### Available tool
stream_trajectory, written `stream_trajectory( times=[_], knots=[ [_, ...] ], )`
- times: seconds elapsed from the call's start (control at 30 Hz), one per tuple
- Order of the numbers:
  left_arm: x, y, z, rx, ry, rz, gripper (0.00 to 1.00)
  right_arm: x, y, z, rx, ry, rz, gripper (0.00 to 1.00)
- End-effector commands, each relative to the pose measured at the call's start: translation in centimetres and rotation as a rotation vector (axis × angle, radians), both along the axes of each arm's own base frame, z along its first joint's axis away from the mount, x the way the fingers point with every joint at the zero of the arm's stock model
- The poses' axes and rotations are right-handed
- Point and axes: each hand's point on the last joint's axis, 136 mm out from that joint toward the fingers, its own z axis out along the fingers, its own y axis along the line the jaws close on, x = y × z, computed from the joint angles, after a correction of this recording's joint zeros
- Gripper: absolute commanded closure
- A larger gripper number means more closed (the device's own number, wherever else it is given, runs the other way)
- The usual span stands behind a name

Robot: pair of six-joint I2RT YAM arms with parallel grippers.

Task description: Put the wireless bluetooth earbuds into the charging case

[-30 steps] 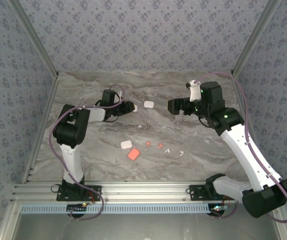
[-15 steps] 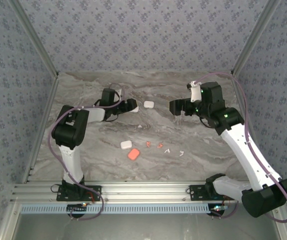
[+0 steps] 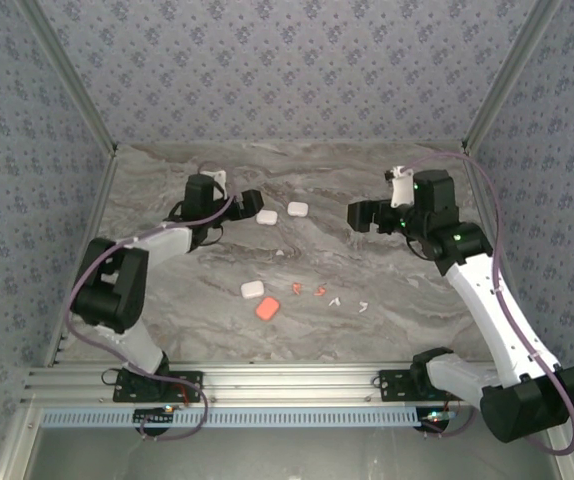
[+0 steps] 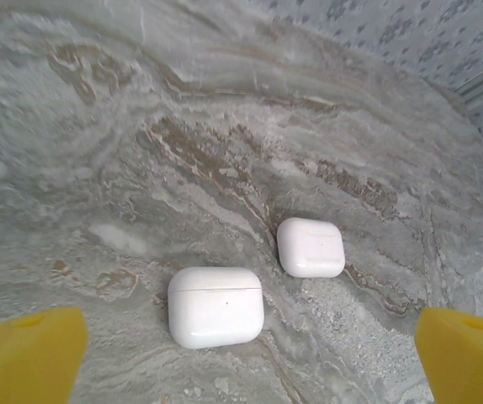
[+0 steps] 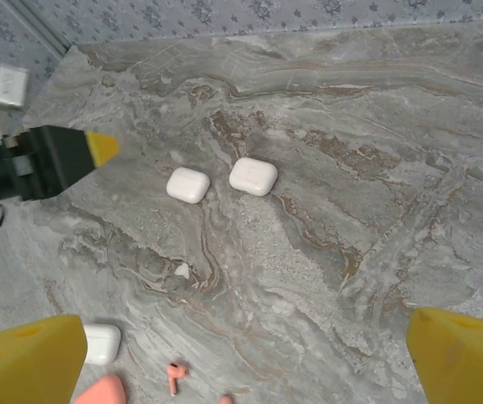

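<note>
Two shut white charging cases lie side by side at the back of the table: one point(image 3: 266, 216) point(image 4: 216, 305) just ahead of my left gripper point(image 3: 249, 202) point(image 4: 241, 366), the other point(image 3: 297, 209) point(image 4: 310, 247) a little further right. The left jaws stand wide open and bare, apart from the near case. Two orange-red earbuds point(image 3: 297, 288) point(image 3: 319, 291) and white earbuds point(image 3: 334, 299) point(image 3: 363, 306) point(image 3: 281, 253) lie loose mid-table. My right gripper point(image 3: 353, 213) point(image 5: 246, 362) hovers open and bare above the table, right of the cases. One orange-red earbud point(image 5: 174, 374) shows below it.
A third white case point(image 3: 252, 289) point(image 5: 101, 343) and an orange-red case point(image 3: 266, 309) point(image 5: 98, 391) lie shut near the earbuds. The marble table point(image 3: 417, 290) has patterned walls at the back and sides and a metal rail point(image 3: 287, 380) at the front.
My left gripper opened, let go of the white case onto the table and drew back to the left. The right gripper shifted slightly right.
</note>
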Motion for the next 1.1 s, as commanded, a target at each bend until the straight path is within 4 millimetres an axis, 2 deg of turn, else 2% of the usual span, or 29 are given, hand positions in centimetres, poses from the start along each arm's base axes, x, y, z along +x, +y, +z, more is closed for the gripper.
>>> stream_trajectory(
  times=[0.0, 0.2, 0.3, 0.4, 0.57, 0.73, 0.9, 1.07],
  knots=[
    [-0.8, 1.9, 2.4, 0.061, -0.101, 0.051, 0.01, -0.1, 0.6, 0.9, 0.089, -0.033, 0.05, 0.0],
    [-3.7, 4.4, 4.1, 0.09, -0.152, 0.123, 0.01, 0.2, 1.3, 0.1, 0.097, -0.054, 0.086, 0.0],
    [-5.1, 5.6, 3.9, 0.088, -0.123, 0.155, 0.01, 0.1, 2.1, -0.5, 0.071, -0.067, 0.123, 0.0],
    [-6.5, 6.6, 3.3, 0.075, -0.071, 0.184, 0.01, -0.7, 3.8, -1.4, 0.007, -0.089, 0.228, 0.0],
    [-8.3, 8.7, 2.4, 0.016, 0.0, 0.259, 0.01, -2.5, 7.6, -4.8, -0.179, -0.114, 0.438, 0.0],
    [-8.9, 10.5, 2.3, -0.041, 0.017, 0.332, 0.01, -4.8, 12.3, -8.2, -0.298, -0.179, 0.693, 0.0],
    [-9.1, 10.7, 2.3, -0.052, 0.022, 0.345, 0.01, -7.5, 17.0, -11.8, -0.394, -0.224, 0.976, 0.0],
    [-9.2, 10.9, 2.0, -0.052, 0.028, 0.355, 0.01, -8.4, 20.9, -15.6, -0.526, -0.229, 1.147, 0.0]
  ],
)
